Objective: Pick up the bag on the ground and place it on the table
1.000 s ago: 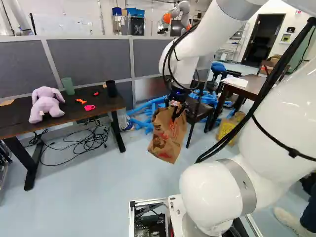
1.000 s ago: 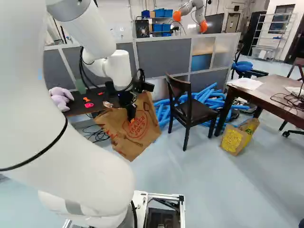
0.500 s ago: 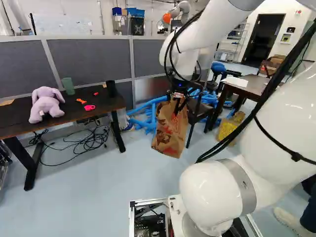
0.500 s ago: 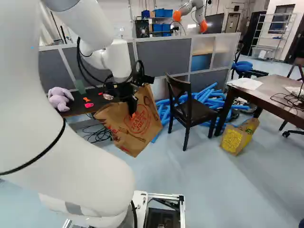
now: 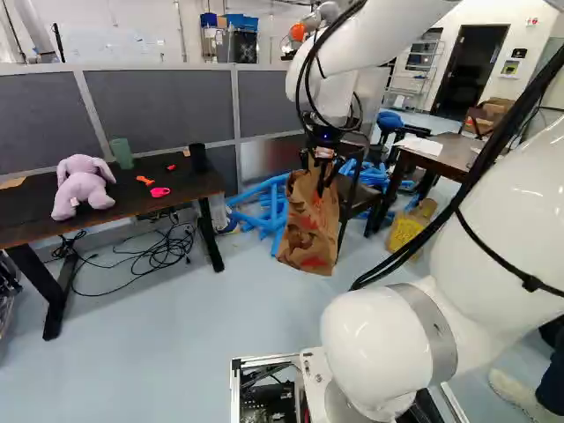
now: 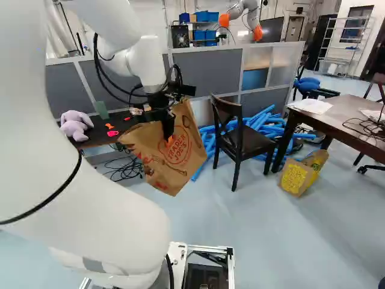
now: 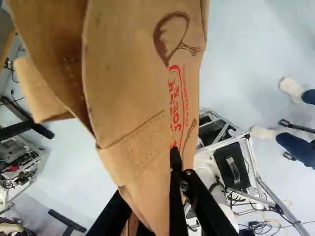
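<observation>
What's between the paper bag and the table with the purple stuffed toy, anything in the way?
Nothing visible stands between the hanging bag and that table; the black cup at its end nearest the bag might crowd the landing.

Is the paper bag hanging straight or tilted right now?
Tilted: in the right base view the paper bag hangs with its sides and lower edge slanting.

This is a robotics lab: beyond the gripper (image 6: 168,133), behind grey partition panels (image 6: 207,72), there is another robot (image 6: 257,32); loose cables (image 5: 163,257) lie on the floor (image 5: 176,344) to the gripper's left, below a table (image 5: 132,204).
</observation>
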